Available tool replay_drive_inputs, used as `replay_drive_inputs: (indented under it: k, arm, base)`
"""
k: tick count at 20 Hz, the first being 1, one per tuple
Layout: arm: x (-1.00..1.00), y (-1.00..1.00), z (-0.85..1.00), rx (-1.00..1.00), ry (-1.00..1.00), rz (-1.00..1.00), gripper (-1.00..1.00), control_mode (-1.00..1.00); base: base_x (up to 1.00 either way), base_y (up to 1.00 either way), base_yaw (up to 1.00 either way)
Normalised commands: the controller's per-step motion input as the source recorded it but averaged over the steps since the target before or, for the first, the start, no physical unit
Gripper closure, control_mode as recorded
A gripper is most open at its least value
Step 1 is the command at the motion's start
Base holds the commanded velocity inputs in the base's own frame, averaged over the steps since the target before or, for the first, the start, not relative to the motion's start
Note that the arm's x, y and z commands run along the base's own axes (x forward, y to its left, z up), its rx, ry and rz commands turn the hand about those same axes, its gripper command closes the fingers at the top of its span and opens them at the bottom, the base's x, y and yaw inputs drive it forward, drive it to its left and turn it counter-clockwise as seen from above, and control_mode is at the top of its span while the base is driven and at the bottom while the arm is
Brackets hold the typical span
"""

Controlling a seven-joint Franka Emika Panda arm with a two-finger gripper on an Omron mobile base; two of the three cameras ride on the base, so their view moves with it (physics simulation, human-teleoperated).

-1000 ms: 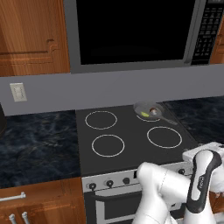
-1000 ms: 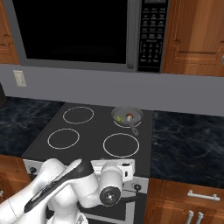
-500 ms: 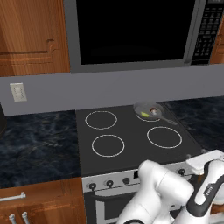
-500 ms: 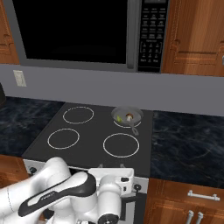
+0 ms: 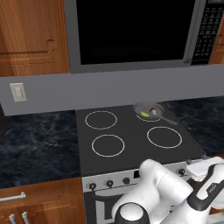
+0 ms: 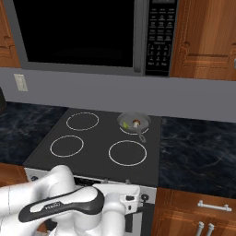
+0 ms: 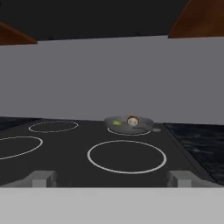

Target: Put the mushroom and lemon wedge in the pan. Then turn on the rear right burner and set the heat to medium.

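The small grey pan (image 5: 148, 108) (image 6: 133, 121) (image 7: 129, 124) sits on the rear right burner (image 7: 117, 131), covering most of its white ring. Inside it lie the brown-capped mushroom (image 5: 152, 111) (image 6: 136, 123) (image 7: 132, 121) and, beside it, the yellow-green lemon wedge (image 5: 145, 114) (image 6: 125, 125) (image 7: 116, 123). My gripper (image 7: 111, 179) is open, its tips wide apart with nothing between them. It is low at the stove's front edge and looks level across the glass toward the pan. The pan's thin handle (image 5: 169, 120) points to the front right.
The front right burner ring (image 7: 127, 156) lies just ahead of the gripper, with two more rings (image 5: 101, 119) (image 5: 108, 145) to the left. Control knobs (image 5: 110, 183) (image 6: 145, 197) line the stove front. Dark stone counters flank the stove. A microwave (image 6: 92, 34) hangs above.
The arm has swung down and back, bringing the hand from above the stove's front right corner to the level of its front edge. The pan and its contents have not moved.
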Motion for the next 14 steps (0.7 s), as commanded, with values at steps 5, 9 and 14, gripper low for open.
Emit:
replay_drive_inputs:
  k: [5, 9, 14]
  arm:
    - [-0.01, -0.01, -0.42, 0.00, 0.00, 0.00, -1.00, -1.00]
    - [0.00, 0.00, -0.43, 0.00, 0.00, 0.00, -1.00, -1.00]
    - [0.00, 0.00, -0.30, 0.00, 0.00, 0.00, -1.00, -1.00]
  base:
    - [0.00, 0.00, 0.00]
    - [0.00, 0.00, 0.00]
    - [0.00, 0.00, 0.00]
